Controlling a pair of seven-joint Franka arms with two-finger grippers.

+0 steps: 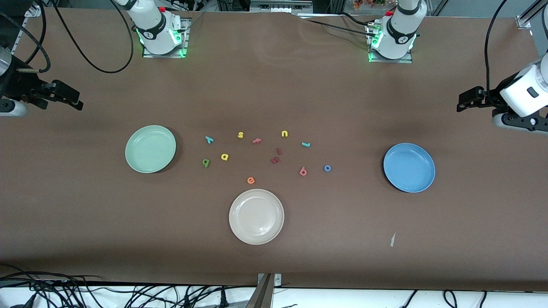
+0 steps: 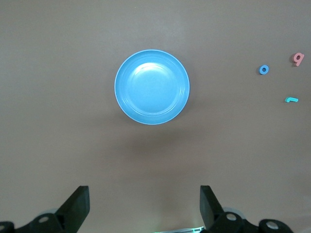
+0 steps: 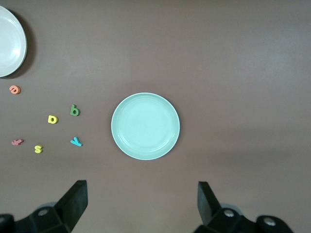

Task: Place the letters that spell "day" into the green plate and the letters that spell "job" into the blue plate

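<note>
Letters d (image 1: 206, 162), a (image 1: 224, 157), y and b (image 1: 209, 139) are lying on the table beside the green plate (image 1: 150, 149); j (image 1: 305, 144) and o (image 1: 303, 171) are lying nearer the blue plate (image 1: 409, 167) — both plates are sitting bare. Left gripper (image 2: 145, 206) is hanging wide open over the table by the blue plate, holding nothing; right gripper (image 3: 142, 204) — likewise by the green plate.

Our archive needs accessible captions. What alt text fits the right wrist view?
A green plate lies empty on a brown table, seen from above between the open fingers of the right tool. Beside it lie a green b, yellow d and teal y.
</note>
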